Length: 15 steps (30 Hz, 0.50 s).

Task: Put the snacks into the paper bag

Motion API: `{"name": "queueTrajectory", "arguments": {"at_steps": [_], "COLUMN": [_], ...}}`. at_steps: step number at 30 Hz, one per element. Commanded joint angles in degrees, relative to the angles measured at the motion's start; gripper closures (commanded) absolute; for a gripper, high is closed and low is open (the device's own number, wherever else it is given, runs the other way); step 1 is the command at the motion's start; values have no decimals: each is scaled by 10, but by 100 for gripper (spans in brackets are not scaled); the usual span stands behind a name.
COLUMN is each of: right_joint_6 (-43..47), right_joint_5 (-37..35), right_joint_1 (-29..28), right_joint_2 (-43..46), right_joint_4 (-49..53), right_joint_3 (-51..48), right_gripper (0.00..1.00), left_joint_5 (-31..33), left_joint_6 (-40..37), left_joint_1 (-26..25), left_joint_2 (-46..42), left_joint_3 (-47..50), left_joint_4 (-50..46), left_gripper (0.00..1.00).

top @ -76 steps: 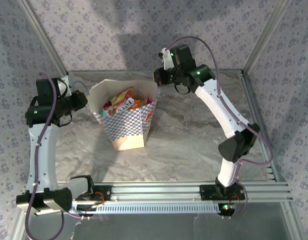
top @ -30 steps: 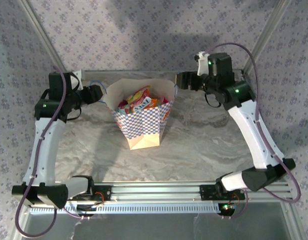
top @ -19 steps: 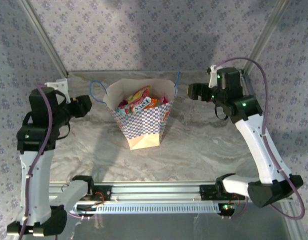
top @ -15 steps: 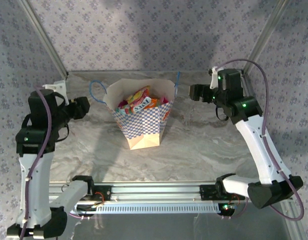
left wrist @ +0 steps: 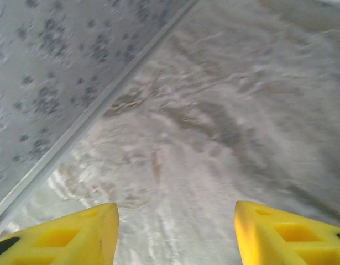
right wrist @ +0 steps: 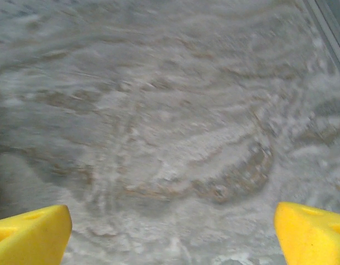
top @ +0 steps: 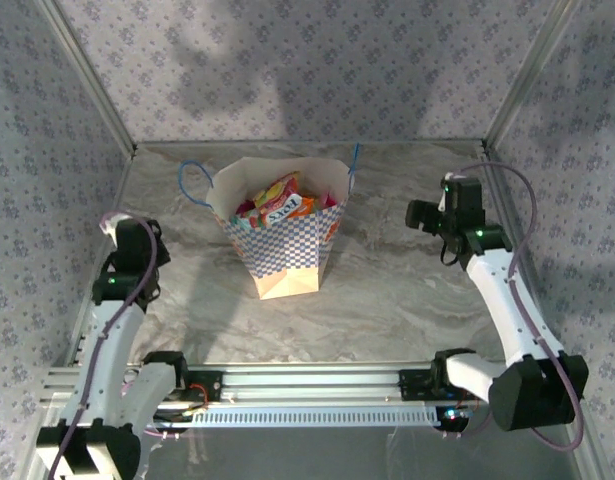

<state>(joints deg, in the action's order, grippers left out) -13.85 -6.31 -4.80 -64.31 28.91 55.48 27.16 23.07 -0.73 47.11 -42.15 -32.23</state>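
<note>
Grey marbled table (top: 387,290), floral-papered walls (top: 287,60), paper bag (top: 287,255) holding snacks (top: 274,203), left jaws and right jaws spread wide, empty

The left gripper (left wrist: 175,232) has its two yellow fingertips (left wrist: 76,237) spread wide at the bottom edge, with nothing between them. Beneath them lies the grey marbled table (left wrist: 225,110), somewhat blurred. A pale rail (left wrist: 98,110) runs on a slant from the top middle to the lower left, and the patterned wall (left wrist: 42,61) rises behind it.
</note>
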Motion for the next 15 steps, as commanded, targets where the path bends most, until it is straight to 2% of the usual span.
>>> {"name": "queueTrajectory", "arguments": {"at_steps": [1, 6, 12, 15], "right_joint_6": [-19, -5, 21, 18], "right_joint_5": [-23, -52, -60, -65], "right_joint_1": [29, 49, 59, 69], "right_joint_2": [15, -3, -50, -61], "right_joint_4": [-106, -218, -330, -402], "right_joint_3": [-52, -138, -199, -230], "right_gripper": [4, 3, 3, 0], "left_joint_5": [104, 108, 29, 12], "left_joint_6": [14, -35, -90, -97], "left_joint_1": [4, 16, 33, 36], "left_joint_2": [28, 163, 261, 307], "left_joint_3": [24, 60, 79, 70], "left_joint_4": [140, 263, 418, 451], "left_gripper": [42, 39, 37, 37]}}
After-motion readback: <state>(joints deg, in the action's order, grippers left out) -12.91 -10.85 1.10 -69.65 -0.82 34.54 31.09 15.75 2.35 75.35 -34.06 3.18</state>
